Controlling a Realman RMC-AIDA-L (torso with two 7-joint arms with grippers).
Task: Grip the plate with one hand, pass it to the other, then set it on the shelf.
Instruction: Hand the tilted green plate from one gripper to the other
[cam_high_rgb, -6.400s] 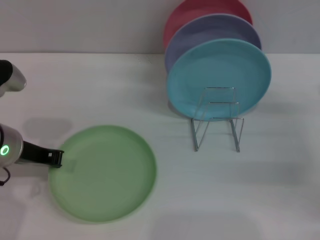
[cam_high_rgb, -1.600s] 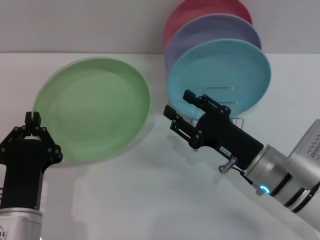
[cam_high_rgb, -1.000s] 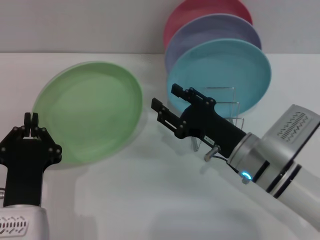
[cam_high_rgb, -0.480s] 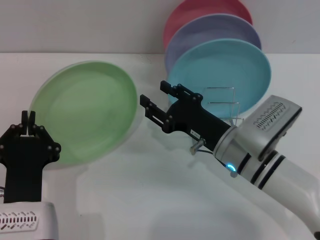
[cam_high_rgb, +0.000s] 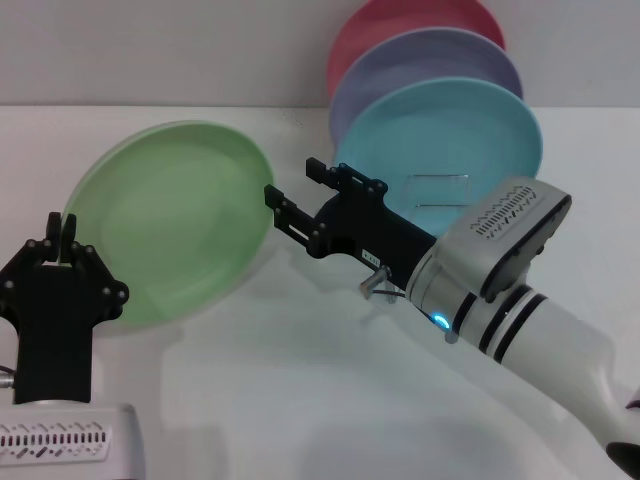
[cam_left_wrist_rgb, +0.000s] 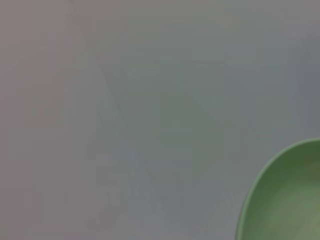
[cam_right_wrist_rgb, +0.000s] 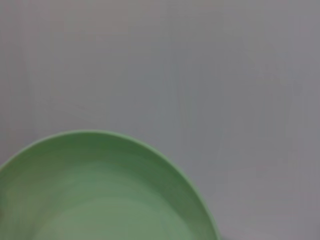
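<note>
a bare lab-style test bench: plain white table, blank grey wall.

Light green plate: round, matte, tilted, raised off the table.
Silver wire dish rack: upright, well apart, mostly hidden.

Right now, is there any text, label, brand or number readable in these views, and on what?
None can be read.
Small white label on the right gripper, near its wrist: too small to read.
Green plate, left gripper, rack: no text.
</note>
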